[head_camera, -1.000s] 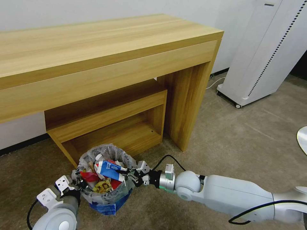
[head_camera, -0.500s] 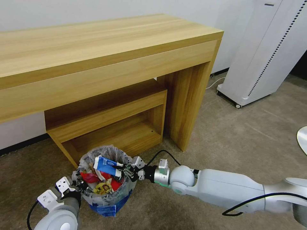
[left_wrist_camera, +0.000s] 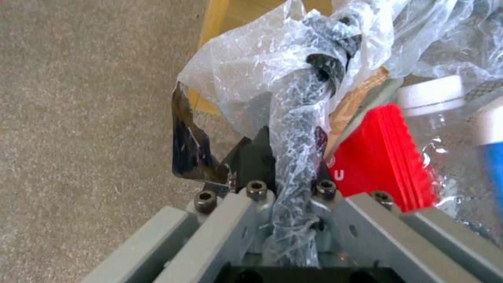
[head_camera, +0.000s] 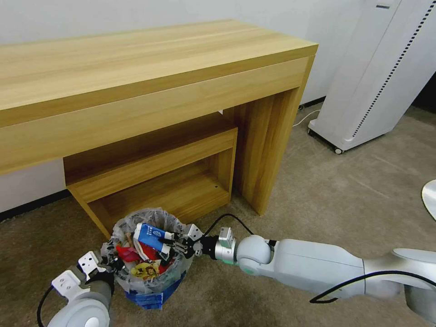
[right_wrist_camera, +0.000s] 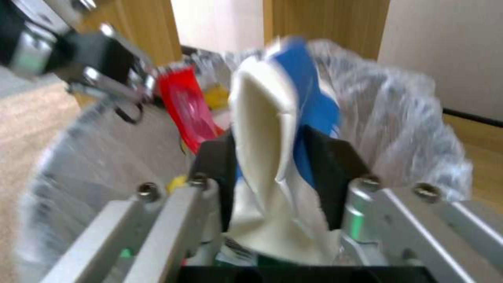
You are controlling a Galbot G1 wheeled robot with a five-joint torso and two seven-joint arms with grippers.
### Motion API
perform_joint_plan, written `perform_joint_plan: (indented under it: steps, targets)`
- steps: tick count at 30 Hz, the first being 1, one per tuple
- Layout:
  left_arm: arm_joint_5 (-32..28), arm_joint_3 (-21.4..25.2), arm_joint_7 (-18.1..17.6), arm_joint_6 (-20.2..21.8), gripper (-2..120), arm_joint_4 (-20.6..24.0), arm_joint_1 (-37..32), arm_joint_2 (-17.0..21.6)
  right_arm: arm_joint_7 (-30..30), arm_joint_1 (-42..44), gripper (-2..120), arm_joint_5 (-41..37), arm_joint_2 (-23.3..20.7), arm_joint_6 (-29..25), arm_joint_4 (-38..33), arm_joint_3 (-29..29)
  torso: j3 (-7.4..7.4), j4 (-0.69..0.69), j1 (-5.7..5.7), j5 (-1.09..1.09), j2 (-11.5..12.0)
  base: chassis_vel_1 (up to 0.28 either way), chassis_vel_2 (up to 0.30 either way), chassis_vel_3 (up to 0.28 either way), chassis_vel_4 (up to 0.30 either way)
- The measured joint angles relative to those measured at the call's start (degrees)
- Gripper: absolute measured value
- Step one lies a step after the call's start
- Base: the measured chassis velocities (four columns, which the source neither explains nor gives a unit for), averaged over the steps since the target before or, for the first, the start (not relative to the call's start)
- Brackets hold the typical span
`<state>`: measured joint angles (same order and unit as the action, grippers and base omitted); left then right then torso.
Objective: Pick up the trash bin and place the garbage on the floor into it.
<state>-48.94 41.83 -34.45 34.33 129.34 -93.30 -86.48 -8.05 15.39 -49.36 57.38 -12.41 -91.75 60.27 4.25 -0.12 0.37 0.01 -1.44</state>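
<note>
Left gripper grips at the trash bin (head_camera: pixel 150 272) rim, right one opening at the overhanging carton.

Looks like an office or some kind of test room done up as one, not a home. There's a plain light-wood desk (head_camera: pixel 150 77) taking up 10 to 12 o'clock, with an open shelf unit (head_camera: pixel 159 177) tucked under it, pushed against a bare white wall (head_camera: pixel 136 13). Short beige carpet (head_camera: pixel 345 200) runs wall to wall. At 2 o'clock stands a tall white appliance on casters (head_camera: pixel 377 72) (air purifier or standing AC, can't tell which), with a cable (head_camera: pixel 305 119) trailing along the baseboard.
</note>
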Motion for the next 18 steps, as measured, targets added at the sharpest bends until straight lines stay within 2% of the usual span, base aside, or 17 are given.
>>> perform_joint_plan:
  steps: [3, 4, 6, 7, 10, 11, 14, 18]
  targets:
    - [-0.01, -0.03, 0.01, -0.01, 0, -0.31, 0.17, 0.01, -0.31, 0.2, 43, -0.15, -0.35, -0.18, -0.55, -0.32, 0.0, 0.0, 0.0, 0.0, 0.0, 0.0, 0.0, 0.0, 0.0]
    - [-0.02, -0.03, 0.01, -0.01, 0, -0.91, 0.47, 0.06, -0.82, 0.77, 53, -0.33, -1.23, -0.5, -1.72, -0.92, 0.0, 0.0, 0.0, 0.0, 0.0, 0.0, 0.0, 0.0, 0.0]
    - [-0.1, -0.04, 0.01, -0.03, 0, -1.25, 0.79, 0.09, -1.13, 1.62, 63, -0.05, -2.15, -0.95, -2.69, -1.37, 0.0, 0.0, 0.0, 0.0, 0.0, 0.0, 0.0, 0.0, 0.0]
    - [-0.1, -0.04, 0.01, -0.03, 0, -1.25, 0.79, 0.09, -1.13, 1.62, 63, -0.05, -2.15, -0.95, -2.69, -1.37, 0.0, 0.0, 0.0, 0.0, 0.0, 0.0, 0.0, 0.0, 0.0]
    - [-0.1, -0.21, 0.01, -0.05, 0, -1.75, 0.99, -0.02, -1.53, 2.64, 76, 0.04, -2.63, -1.59, -3.51, -1.94, 0.0, 0.0, 0.0, 0.0, 0.0, 0.0, 0.0, 0.0, 0.0]
    - [-0.1, -0.21, 0.01, -0.05, 0, -1.75, 0.99, -0.02, -1.53, 2.64, 76, 0.04, -2.63, -1.59, -3.51, -1.94, 0.0, 0.0, 0.0, 0.0, 0.0, 0.0, 0.0, 0.0, 0.0]
    - [-0.07, -0.22, 0.01, -0.06, 0, -1.98, 1.06, -0.08, -1.73, 3.21, 92, 0.26, -2.78, -2.07, -4.02, -2.3, 0.0, 0.0, 0.0, 0.0, 0.0, 0.0, 0.0, 0.0, 0.0]
    - [-0.08, -0.22, 0.01, -0.08, 0, -1.99, 1.05, -0.11, -2.01, 3.71, 99, -0.16, -3.15, -2.46, -5.05, -3.13, 0.0, 0.0, 0.0, 0.0, 0.0, 0.0, 0.0, 0.0, 0.0]
